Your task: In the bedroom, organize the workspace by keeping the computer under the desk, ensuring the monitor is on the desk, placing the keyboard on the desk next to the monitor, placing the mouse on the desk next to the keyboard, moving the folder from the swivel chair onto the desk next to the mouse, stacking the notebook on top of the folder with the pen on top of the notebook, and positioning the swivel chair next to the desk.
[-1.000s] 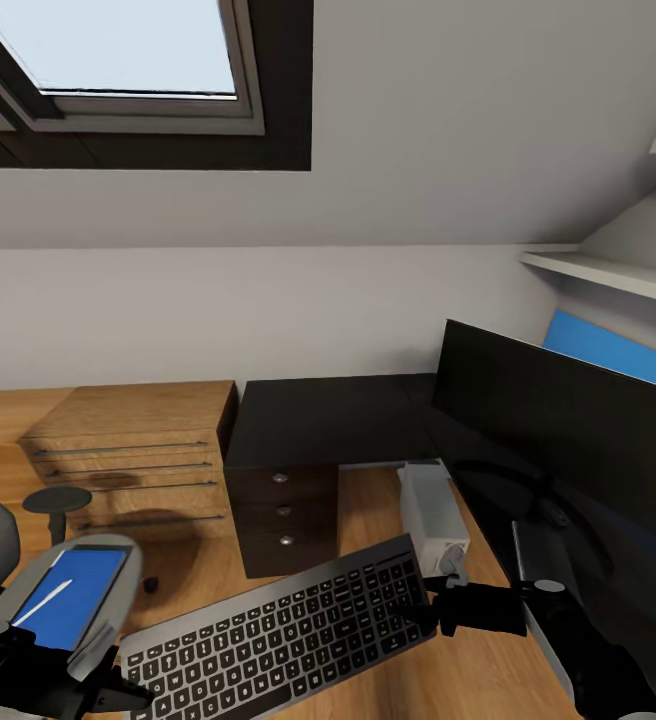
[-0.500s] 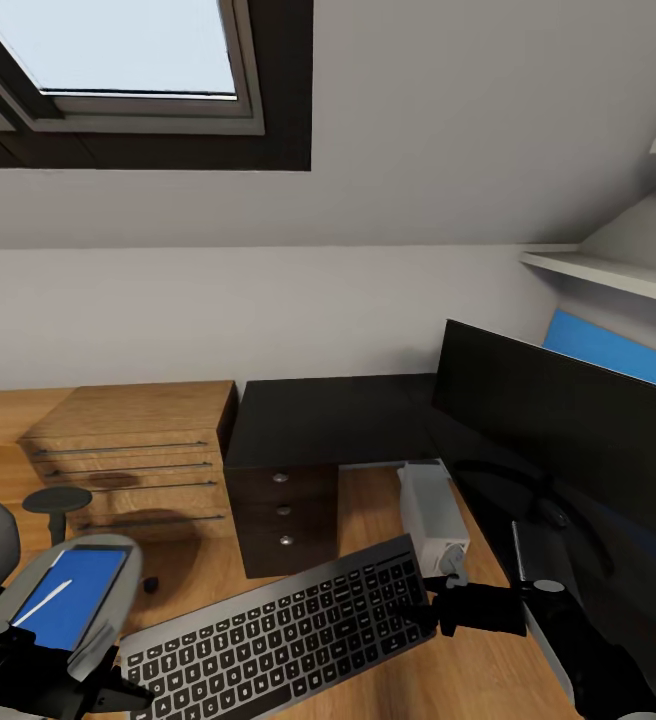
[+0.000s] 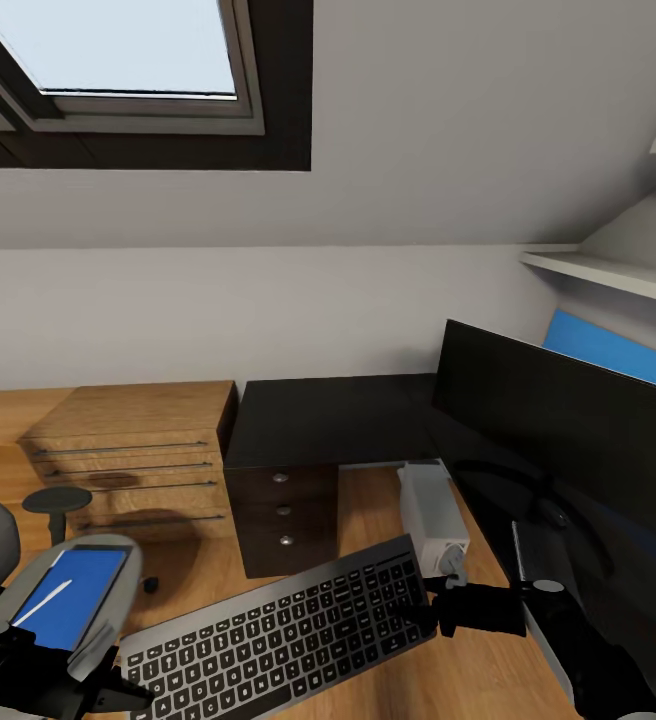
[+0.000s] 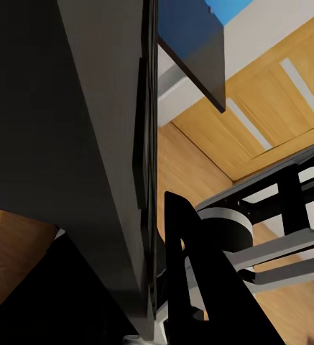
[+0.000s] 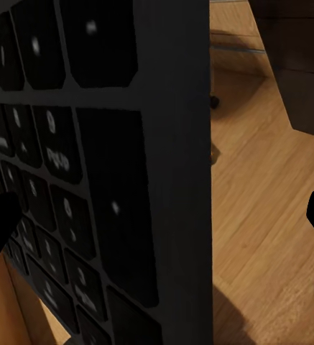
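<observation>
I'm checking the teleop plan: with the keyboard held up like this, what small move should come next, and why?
Probably carry the keyboard up and forward toward the desk. Only the left gripper holds it, by its left end, above the floor, and the desk's bare top lies ahead beside the monitor.

The keyboard (image 3: pixel 283 625), flat and black with dark keys in a grey frame, hangs tilted across the lower middle of the head view, above the wooden floor, gripped at its left end only. The black worktop (image 3: pixel 333 420) spans the middle, its drawers with round silver knobs just below. The wide black monitor (image 3: pixel 568 420) stands on the worktop at the right. The light grey computer (image 3: pixel 431 515) lies on the floor below the worktop's edge, right of the drawers. At lower left the grey swivel chair (image 3: pixel 118 560) carries the bright blue folder (image 3: pixel 73 595), with the whitish pen (image 3: pixel 43 602) lying slantwise on it.
</observation>
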Motion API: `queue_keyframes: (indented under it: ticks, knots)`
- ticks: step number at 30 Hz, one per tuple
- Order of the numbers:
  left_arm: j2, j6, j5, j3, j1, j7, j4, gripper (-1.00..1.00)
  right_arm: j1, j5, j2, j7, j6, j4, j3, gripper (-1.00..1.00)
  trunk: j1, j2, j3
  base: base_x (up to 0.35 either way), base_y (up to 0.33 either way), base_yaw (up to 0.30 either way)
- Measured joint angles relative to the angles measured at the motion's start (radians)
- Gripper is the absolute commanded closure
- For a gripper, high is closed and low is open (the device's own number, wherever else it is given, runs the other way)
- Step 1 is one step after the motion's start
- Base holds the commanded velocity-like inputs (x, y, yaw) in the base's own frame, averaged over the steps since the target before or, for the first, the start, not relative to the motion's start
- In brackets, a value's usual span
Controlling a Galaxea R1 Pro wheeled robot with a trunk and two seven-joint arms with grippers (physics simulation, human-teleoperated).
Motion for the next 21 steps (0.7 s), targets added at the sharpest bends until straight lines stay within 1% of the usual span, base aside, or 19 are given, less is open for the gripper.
queue_keyframes:
  ticks: [16,17,21]
  knots:
    - [-0.003,0.000,0.000,0.000,0.000,0.000,0.000,1.00,0.000,0.000,0.000,0.002,0.000,0.000,0.000,-1.00,0.000,0.000,0.000,0.000,0.000,0.000]
    - [-0.003,0.000,0.000,0.000,0.000,0.000,0.000,1.00,0.000,0.000,0.000,0.002,0.000,0.000,0.000,1.00,0.000,0.000,0.000,0.000,0.000,0.000]
    - [-0.003,0.004,-0.002,0.001,0.000,0.000,0.000,1.00,0.000,-0.001,0.000,0.002,0.000,0.000,0.000,1.00,0.000,0.000,0.000,0.000,0.000,0.000]
